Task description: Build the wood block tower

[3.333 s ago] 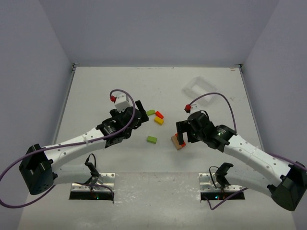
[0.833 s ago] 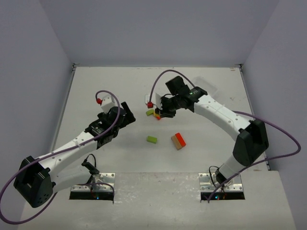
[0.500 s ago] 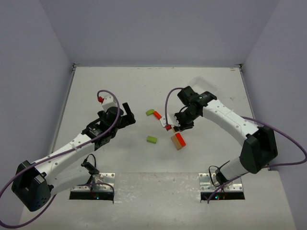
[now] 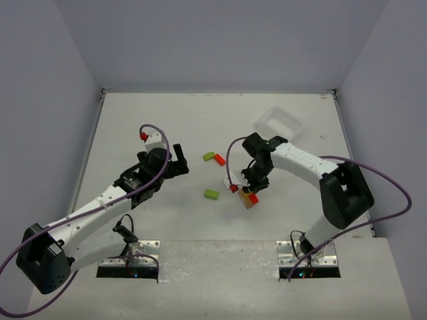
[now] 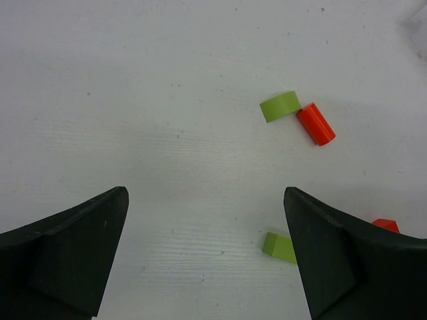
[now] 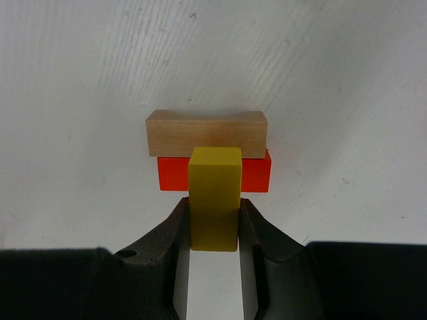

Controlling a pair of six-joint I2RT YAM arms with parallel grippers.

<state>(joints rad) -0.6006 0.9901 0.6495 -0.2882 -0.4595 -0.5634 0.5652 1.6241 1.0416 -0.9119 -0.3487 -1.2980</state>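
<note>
Right hand (image 6: 215, 217) clamps yellow block (image 6: 214, 179) over red-tan stack (image 6: 207, 133); left hand (image 5: 205, 200) spread wide.

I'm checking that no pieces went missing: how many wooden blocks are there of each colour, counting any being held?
Green: 2, curved green block, flat green block
Red: 2, red cylinder, red rectangular block
Yellow: 1, yellow block in the right gripper
Tan: 1, tan block
Total: 6

White table (image 4: 147, 113): loose blocks (image 4: 211, 194), plastic tray (image 4: 279, 123)
</note>
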